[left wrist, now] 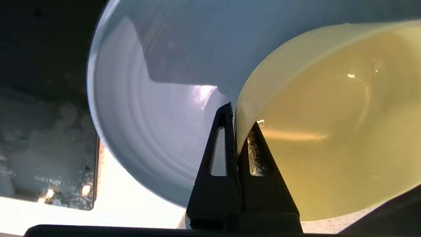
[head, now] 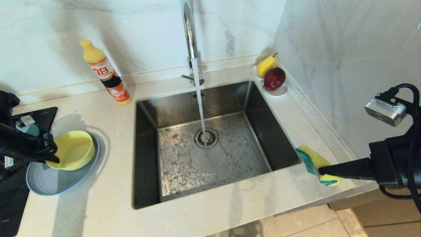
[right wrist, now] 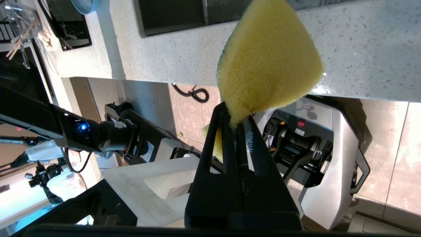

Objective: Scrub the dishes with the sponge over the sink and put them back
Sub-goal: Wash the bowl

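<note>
We see the left end effector [left wrist: 235,123] clenched on the rim of the yellow-green bowl [head: 73,150], which sits on the grey-blue plate [head: 49,181] left of the sink [head: 210,144]. The right end effector [head: 320,170] grips the sponge [head: 316,163] at the sink's right edge. The detergent bottle [head: 107,73] label is partly readable.

- The pale yellow-green bowl [head: 73,149] is tilted on the grey-blue plate [head: 49,180], left of the sink [head: 210,141].
- The yellow sponge [head: 318,164] is pinched at the sink's right tabletop edge.
- Only a sliver of a teal bowl [head: 30,129] is seen.
</note>
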Robot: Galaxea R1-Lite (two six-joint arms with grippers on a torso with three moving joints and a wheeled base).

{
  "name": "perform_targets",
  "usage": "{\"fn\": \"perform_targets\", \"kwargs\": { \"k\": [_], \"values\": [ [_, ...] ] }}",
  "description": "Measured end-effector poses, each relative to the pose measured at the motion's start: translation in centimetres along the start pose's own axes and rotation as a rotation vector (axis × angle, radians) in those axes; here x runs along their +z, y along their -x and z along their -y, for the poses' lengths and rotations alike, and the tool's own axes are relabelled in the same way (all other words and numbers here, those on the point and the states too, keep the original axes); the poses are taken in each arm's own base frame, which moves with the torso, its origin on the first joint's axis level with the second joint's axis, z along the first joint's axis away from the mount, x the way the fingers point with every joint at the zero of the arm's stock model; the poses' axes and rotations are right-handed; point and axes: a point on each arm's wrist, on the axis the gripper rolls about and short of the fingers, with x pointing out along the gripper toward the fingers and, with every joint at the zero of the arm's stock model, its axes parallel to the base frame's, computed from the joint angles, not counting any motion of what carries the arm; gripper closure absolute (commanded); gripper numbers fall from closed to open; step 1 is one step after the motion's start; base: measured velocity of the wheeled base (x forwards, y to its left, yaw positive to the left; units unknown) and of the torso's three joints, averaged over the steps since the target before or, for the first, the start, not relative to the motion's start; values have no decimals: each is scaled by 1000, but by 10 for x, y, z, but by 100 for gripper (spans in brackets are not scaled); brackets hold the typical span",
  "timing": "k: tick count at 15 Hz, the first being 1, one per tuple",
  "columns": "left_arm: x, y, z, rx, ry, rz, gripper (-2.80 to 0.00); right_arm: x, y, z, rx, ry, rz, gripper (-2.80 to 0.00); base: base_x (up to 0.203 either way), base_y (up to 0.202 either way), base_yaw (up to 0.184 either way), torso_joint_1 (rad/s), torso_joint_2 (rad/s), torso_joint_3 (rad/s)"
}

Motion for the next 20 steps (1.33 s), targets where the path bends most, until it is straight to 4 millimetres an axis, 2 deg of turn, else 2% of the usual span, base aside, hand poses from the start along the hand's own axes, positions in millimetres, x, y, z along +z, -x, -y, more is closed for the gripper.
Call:
{"fn": "perform_targets", "kwargs": {
  "k": [4, 6, 10, 14, 17, 20],
  "values": [
    [4, 8, 0, 7, 14, 29, 0, -1, 0, 0, -1, -1, 0, 0, 0, 0, 0, 0, 0, 0],
    [9, 20, -2, 7, 31, 68, 0, -1, 1, 0, 0, 0, 2, 0, 0, 0, 0, 0, 0, 0],
    [13, 59, 4, -38, 45, 167, 0, -2, 1, 0, 0, -1, 0, 0, 0, 0, 0, 0, 0, 0],
    [6, 105, 17, -146, 50, 270, 0, -2, 1, 1, -3, -4, 1, 0, 0, 0, 0, 0, 0, 0],
    [-6, 130, 52, -240, 36, 310, 0, 0, 2, 1, -3, -3, 9, 0, 0, 0, 0, 0, 0, 0],
    [-20, 134, 97, -289, -6, 300, 0, -1, 2, 1, -5, -4, 8, 0, 0, 0, 0, 0, 0, 0]
  ]
}}
